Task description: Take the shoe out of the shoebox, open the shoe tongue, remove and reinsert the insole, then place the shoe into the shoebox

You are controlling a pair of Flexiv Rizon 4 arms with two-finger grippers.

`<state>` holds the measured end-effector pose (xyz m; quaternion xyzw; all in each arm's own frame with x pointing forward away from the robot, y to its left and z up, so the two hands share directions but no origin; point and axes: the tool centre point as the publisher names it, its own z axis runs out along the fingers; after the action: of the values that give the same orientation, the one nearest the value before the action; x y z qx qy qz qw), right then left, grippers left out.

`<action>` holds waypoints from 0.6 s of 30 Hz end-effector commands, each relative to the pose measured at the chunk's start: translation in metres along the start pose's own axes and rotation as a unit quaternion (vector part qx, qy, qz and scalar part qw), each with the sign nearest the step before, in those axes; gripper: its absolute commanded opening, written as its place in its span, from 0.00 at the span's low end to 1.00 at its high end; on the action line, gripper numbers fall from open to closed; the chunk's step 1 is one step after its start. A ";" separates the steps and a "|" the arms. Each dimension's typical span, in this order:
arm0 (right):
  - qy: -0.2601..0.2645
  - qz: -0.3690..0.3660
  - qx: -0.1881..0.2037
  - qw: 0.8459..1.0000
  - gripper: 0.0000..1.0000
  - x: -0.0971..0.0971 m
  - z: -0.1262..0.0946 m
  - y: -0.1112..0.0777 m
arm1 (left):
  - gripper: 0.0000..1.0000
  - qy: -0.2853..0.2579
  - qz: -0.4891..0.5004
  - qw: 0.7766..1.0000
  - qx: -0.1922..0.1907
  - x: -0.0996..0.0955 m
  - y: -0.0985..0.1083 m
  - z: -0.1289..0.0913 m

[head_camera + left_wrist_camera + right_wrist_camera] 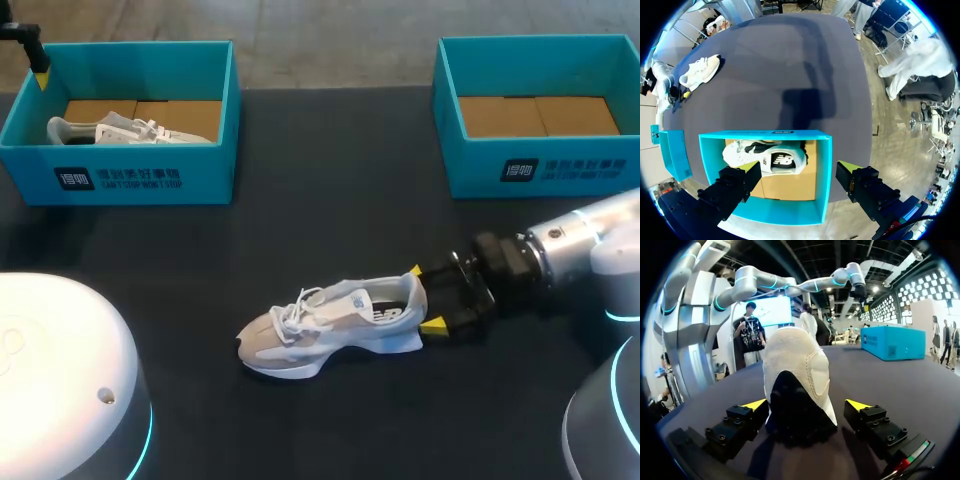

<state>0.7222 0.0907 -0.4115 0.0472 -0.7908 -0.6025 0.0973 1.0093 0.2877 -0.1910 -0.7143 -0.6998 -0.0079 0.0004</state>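
The right fingers (754, 405) are spread wide and low over the desk (330, 180), with the right arm (580, 245) stretched in almost flat from the side. The shoe (330, 322) sits on its sole mid-desk, toe pointing away from the arm, heel tucked between the yellow tips. One tip looks to brush the heel, though I can't be sure; the other stands clear, so nothing is gripped. At the far corner the left fingers (849, 170) hang released, pointing down over the left shoebox (140, 180). A second shoe (765, 157) sits on its sole inside it. The right shoebox (540, 168) shows its cardboard floor.
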 end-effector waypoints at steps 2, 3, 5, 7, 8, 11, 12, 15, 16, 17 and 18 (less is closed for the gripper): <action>0.005 0.000 0.004 1.000 1.00 -0.001 0.003 0.002 | 1.00 0.002 0.000 1.000 0.000 0.000 0.000 -0.001; 0.005 0.000 0.004 1.000 1.00 0.000 0.003 0.002 | 1.00 0.002 0.000 1.000 0.000 0.000 0.000 -0.001; 0.004 -0.001 0.006 1.000 1.00 0.002 0.004 0.003 | 1.00 0.002 0.000 1.000 0.000 0.000 0.000 -0.001; 0.003 -0.001 0.007 1.000 1.00 0.003 0.004 0.003 | 1.00 0.002 0.000 1.000 0.000 0.000 0.000 -0.001; 0.003 -0.001 0.007 1.000 1.00 0.003 0.004 0.003 | 1.00 0.002 0.000 1.000 0.000 0.000 0.000 -0.001; 0.001 -0.002 0.008 1.000 1.00 0.005 0.003 0.004 | 1.00 0.002 0.000 1.000 0.000 0.000 0.000 -0.001; 0.000 -0.002 0.008 1.000 1.00 0.005 0.003 0.004 | 1.00 0.002 0.000 1.000 0.000 0.000 0.000 -0.001; -0.001 -0.004 0.009 1.000 1.00 0.006 0.003 0.006 | 1.00 0.002 0.000 1.000 0.000 0.000 0.000 -0.001; -0.001 -0.006 0.010 1.000 1.00 0.006 0.004 0.007 | 1.00 0.002 0.000 1.000 0.000 0.000 0.000 -0.001; -0.001 -0.007 0.010 1.000 1.00 0.006 0.005 0.007 | 1.00 0.002 0.000 1.000 0.000 0.000 0.000 -0.001; -0.001 -0.008 0.010 1.000 1.00 0.006 0.006 0.007 | 1.00 0.002 0.000 1.000 0.000 0.000 0.000 -0.001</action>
<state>0.7180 0.0949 -0.4078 0.0553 -0.7941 -0.5980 0.0937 1.0093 0.2877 -0.1910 -0.7143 -0.6998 -0.0079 0.0004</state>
